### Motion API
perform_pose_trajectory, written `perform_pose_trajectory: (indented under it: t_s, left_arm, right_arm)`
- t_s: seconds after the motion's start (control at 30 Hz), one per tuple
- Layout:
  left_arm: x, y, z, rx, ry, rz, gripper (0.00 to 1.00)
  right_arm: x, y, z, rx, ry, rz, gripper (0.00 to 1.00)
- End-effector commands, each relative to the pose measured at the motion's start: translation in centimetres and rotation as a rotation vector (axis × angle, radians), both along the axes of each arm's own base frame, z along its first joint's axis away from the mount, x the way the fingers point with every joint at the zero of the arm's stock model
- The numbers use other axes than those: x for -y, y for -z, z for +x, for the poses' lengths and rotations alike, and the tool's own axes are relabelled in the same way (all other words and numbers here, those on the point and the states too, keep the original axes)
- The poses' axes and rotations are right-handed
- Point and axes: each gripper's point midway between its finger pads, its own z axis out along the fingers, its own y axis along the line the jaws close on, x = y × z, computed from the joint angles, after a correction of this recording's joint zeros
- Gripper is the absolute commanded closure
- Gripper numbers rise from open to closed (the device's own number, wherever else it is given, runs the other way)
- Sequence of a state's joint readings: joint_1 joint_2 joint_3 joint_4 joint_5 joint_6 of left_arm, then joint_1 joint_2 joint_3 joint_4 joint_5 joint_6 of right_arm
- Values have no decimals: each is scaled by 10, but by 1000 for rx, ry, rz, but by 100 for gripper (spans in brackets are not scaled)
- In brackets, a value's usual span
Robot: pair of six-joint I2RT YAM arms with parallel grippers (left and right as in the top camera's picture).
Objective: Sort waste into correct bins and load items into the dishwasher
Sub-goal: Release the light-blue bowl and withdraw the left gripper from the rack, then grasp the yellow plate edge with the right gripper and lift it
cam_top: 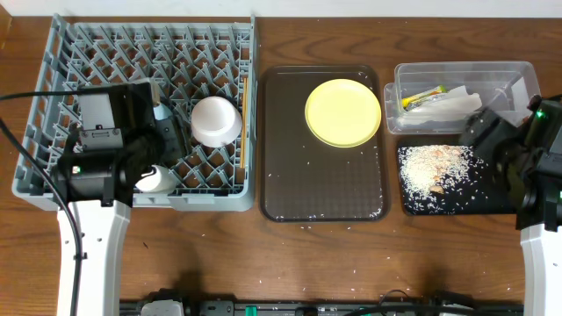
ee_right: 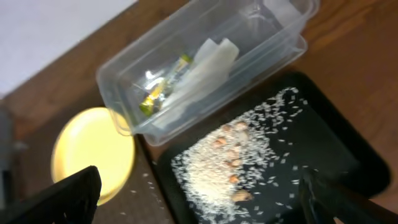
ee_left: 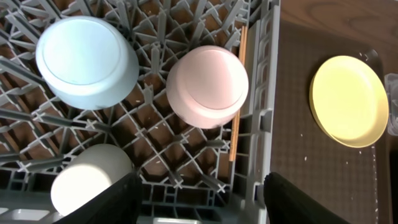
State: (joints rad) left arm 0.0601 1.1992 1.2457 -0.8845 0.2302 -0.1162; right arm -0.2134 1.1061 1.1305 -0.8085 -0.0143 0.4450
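The grey dishwasher rack holds an upturned white bowl, a light blue bowl, a white cup and chopsticks along its right wall. The yellow plate lies on the brown tray. The clear tub holds the napkin and the wrapper. Rice crumbs lie piled in the black tray. My left gripper is open and empty above the middle of the rack. My right gripper is open and empty above the rice.
The brown serving tray lies between the rack and the bins, with a few rice grains scattered on it. More grains lie on the wooden table near the front edge.
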Motion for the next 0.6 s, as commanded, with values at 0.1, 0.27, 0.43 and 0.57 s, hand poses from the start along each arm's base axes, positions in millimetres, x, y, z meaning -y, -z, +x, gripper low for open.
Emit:
perform_pose_trajectory:
  t_s: [0.1, 0.27, 0.43, 0.57]
  left_arm:
    - [2, -23, -13, 81, 3, 4, 35]
    - [29, -30, -17, 93, 106, -118, 35]
    - [32, -26, -22, 65, 114, -133, 35]
    - [32, -19, -28, 21, 110, -137, 35]
  right_arm:
    - [-81, -14, 17, 91, -342, 278, 1]
    - [-177, 44, 20, -96, -708, 125, 17]
    - [-220, 124, 31, -295, -681, -28, 29]
    - [-216, 162, 41, -387, -427, 89, 39]
